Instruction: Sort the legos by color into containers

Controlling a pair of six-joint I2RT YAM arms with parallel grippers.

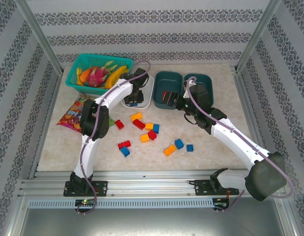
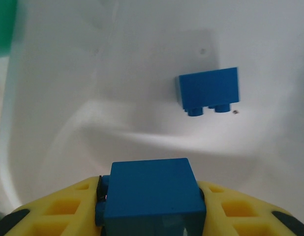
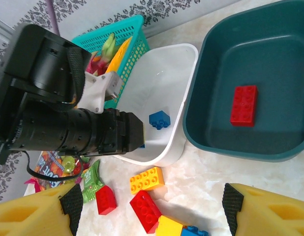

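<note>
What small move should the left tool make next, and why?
Probably open the left tool and let the held blue brick drop: it hangs over the white tub, where a second blue brick already lies.

The left arm (image 3: 68,128) is reaching down into the white tub (image 3: 187,83) and taking up its near half. The left gripper (image 2: 149,206) is hanging low inside, clamping a held blue brick (image 2: 149,194). A loose blue brick (image 2: 208,91) is lying beyond it, with bare floor all round. The mesh basket (image 1: 76,78) is crowding the tub's left wall. The neighbouring teal tub (image 3: 285,73) is lying open from above, with one red brick (image 3: 244,104) sitting on its floor. The right gripper (image 3: 152,209) is hovering, jaws apart, above that teal tub, and scattered bricks (image 1: 138,124) are cluttering mid-table. The near strip of the table (image 1: 157,162) is lying bare.
</note>
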